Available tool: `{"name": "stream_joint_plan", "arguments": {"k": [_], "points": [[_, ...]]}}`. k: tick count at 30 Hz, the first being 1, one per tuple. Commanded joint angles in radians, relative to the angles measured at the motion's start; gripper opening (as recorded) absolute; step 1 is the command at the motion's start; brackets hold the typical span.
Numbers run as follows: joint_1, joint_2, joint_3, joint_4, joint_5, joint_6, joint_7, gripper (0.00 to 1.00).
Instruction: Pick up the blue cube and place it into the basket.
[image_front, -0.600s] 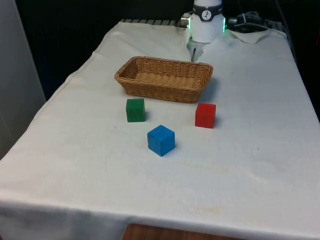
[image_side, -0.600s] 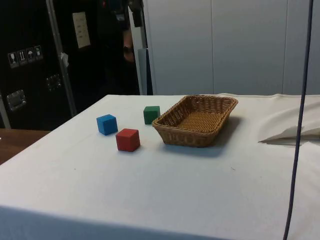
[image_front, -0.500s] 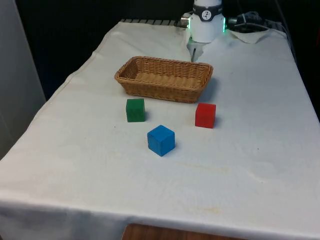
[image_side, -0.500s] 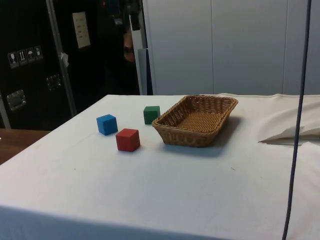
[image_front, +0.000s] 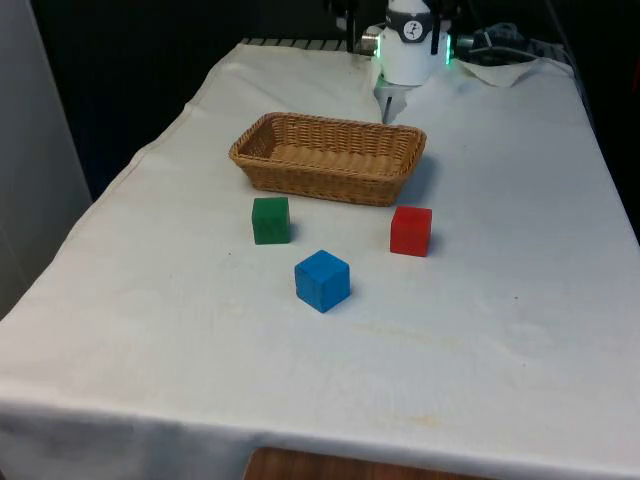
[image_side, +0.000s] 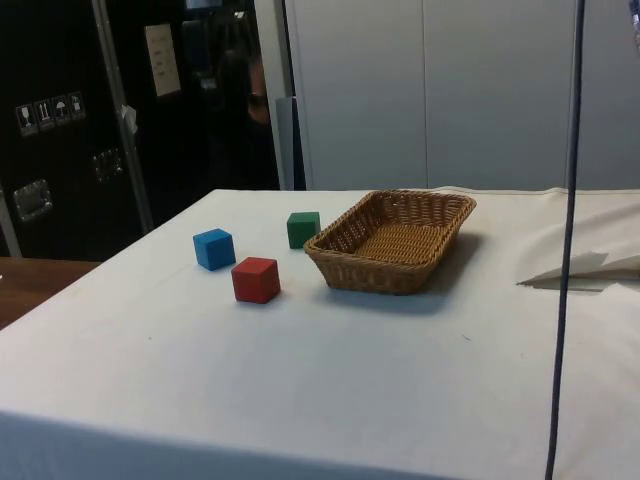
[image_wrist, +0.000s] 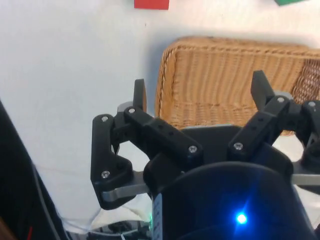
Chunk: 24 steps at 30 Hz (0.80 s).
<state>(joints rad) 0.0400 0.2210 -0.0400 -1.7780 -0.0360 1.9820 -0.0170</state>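
End effector (image_wrist: 200, 95) newly coming into view at tabletop's (image_front: 500, 330) far end, fingers spread apart, empty, hanging above basket (image_wrist: 225, 80). Blue cube (image_front: 322, 280) sitting untouched near green cube (image_front: 270, 220). Approach just beginning.

Even, soft overhead light on white surface (image_front: 520, 300); cloth bright, no glare. Short faint shadows under cubes; darker shadow beside basket (image_front: 328, 155) wall. Black backdrop beyond stays dim. Pincer (image_wrist: 200, 97) fingers dark, slightly soft against sharp bright wicker beyond them.
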Motion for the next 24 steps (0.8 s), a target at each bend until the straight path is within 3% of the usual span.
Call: {"name": "stream_joint_plan", "arguments": {"k": [1, 16, 19, 24], "points": [[0.002, 0.015, -0.002, 0.009, -0.012, 0.011, 0.010, 1.00], [0.002, 0.126, -0.009, 0.045, -0.051, 0.133, 0.023, 1.00], [-0.001, 0.121, -0.007, 0.040, -0.044, 0.132, 0.016, 1.00], [0.003, 0.182, -0.013, 0.068, -0.061, 0.185, 0.026, 1.00]]}}
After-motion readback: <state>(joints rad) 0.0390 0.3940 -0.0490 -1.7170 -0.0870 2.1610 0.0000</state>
